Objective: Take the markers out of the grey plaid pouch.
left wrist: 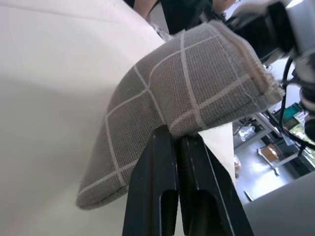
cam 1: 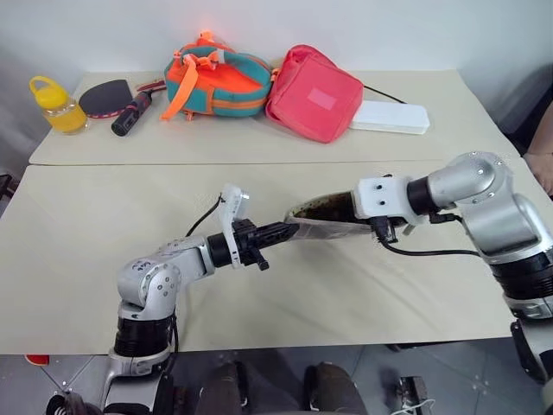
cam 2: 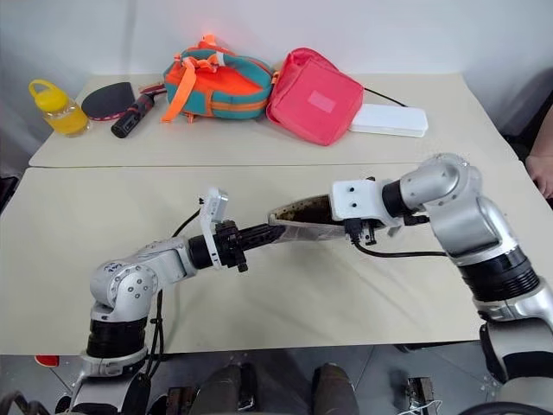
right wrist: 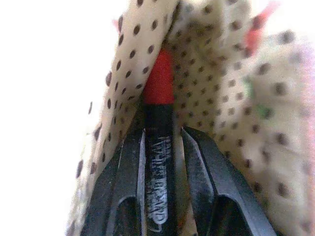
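Left arm reaches forward and to the right, left gripper pinched shut on the pouch. Right arm bends inward, right gripper angled down, fingers part open around a marker.

Silver arms w/ black joints, white wrist brackets, black cables, black-fingered tools.

Two tan tables stand side by side, and the far one holds a yellow bottle, a paddle, a backpack, a pink bag and a white box.
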